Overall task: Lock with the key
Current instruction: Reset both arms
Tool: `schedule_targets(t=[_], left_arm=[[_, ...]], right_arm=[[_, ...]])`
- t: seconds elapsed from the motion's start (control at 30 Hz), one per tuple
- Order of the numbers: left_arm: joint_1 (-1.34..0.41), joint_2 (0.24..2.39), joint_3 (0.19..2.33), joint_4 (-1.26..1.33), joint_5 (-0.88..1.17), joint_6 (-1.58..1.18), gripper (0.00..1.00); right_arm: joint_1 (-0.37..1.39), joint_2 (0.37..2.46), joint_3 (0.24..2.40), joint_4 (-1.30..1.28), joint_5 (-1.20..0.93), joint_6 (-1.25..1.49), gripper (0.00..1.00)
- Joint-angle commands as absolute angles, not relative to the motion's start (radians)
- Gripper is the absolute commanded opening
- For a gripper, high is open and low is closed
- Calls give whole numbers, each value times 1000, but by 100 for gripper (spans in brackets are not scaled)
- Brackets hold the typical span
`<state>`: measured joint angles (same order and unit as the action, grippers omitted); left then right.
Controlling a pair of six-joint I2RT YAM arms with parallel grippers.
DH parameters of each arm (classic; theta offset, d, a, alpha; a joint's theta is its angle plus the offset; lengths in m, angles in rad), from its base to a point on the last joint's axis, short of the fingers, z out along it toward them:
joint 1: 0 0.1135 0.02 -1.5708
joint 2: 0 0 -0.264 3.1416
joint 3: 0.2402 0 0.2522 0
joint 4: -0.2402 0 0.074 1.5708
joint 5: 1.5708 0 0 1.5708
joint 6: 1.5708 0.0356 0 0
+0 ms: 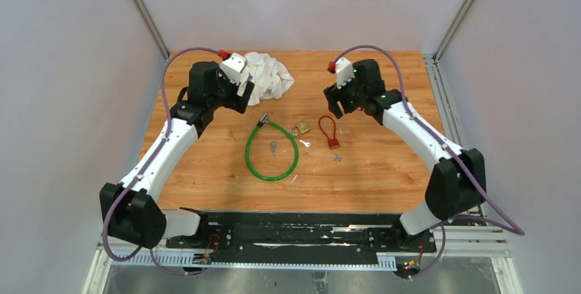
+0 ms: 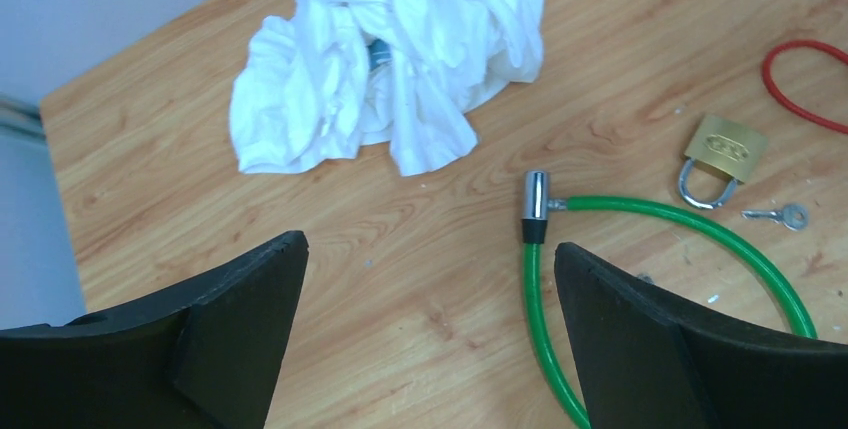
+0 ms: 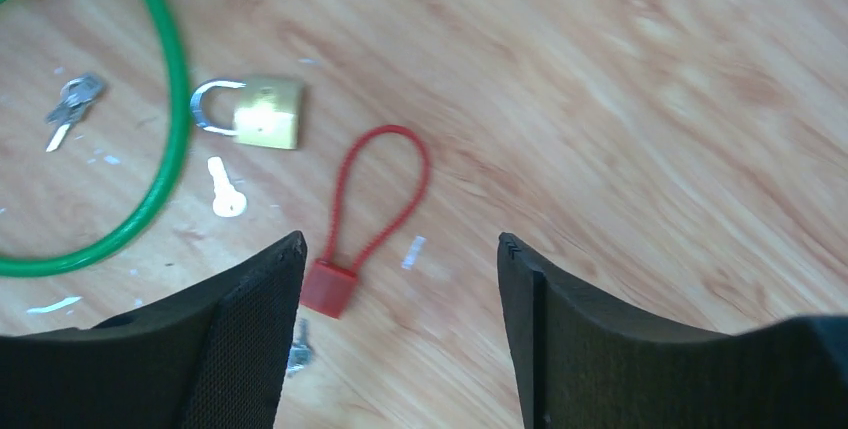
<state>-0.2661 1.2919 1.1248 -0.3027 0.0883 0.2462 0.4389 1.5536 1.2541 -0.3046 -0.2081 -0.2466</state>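
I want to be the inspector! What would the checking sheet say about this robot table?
Surface: wooden table, a few pale flecks.
Job's things: brass padlock, small key beside it, not touching; green cable lock looped around a key bunch; red cable lock, more keys near it.
Clutter: crumpled white cloth.
Grippers: left tool open, empty; right tool open, empty.
Cables: purple cables along both arms.
Surroundings: plain walls, metal frame posts.

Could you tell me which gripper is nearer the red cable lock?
Right. The right gripper hovers just beyond the red cable lock; the left gripper is farther, beside the white cloth.
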Motion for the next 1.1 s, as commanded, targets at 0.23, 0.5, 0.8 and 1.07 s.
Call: schedule_targets(t=[0.23,0.5,0.8,1.07], left_arm=[[-180,1195,1033,-74,-78,158,98],[-166,1179,1042,-72,-109,158,98],[-121,1130,1018,-110,-105,103,98],[-29,1009,872,-45,26,43,98]], right_arm=[[223,1378,1243,-305,5,-206,72],[223,1283,1173,-174,175,-313,79],[198,1219,1100,-121,208,-301,80],[197,1129,1091,-250,102,-257,80]])
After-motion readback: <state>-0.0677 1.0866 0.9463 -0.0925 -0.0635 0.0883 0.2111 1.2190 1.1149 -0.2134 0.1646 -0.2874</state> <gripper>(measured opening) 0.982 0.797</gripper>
